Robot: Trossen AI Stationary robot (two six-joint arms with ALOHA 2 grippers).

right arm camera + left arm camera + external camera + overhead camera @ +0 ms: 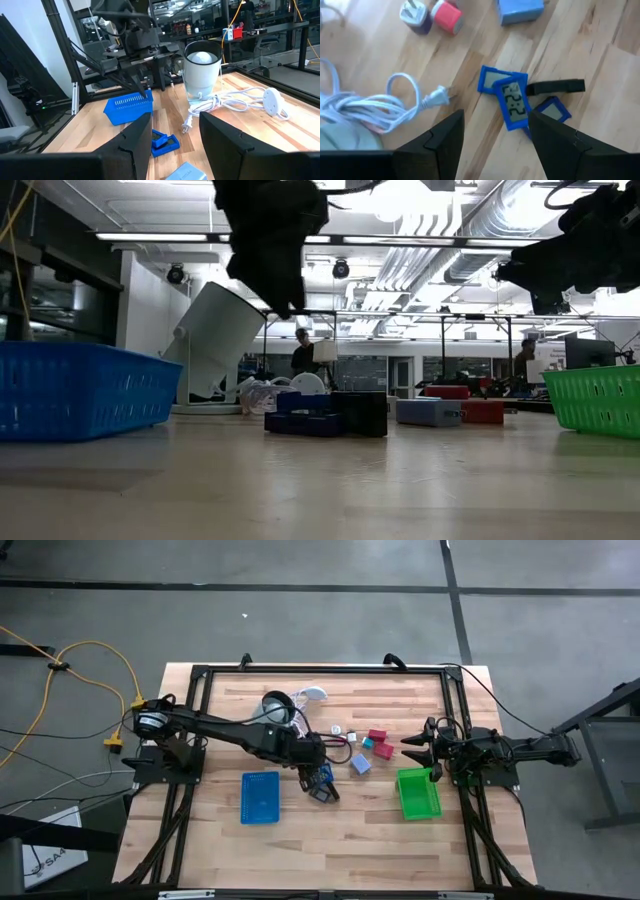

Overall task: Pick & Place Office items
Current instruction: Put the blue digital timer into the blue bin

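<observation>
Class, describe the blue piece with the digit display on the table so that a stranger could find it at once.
Start at the blue tray on the wooden table; just to its right, below the left end effector, lies a heap of small blue-framed pieces. The blue display piece lies on top of that heap. It alone shows dark digits on a grey screen.

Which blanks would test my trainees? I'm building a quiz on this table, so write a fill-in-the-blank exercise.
1. The left gripper hovers with open fingers over a cluster of small ____ clip-like pieces.
2. The tray nearest the right gripper is coloured ____.
3. The white cord ends in a ____.
4. The blue tray lies on the ____ arm's side.

Missing words: blue; green; plug; left
</observation>
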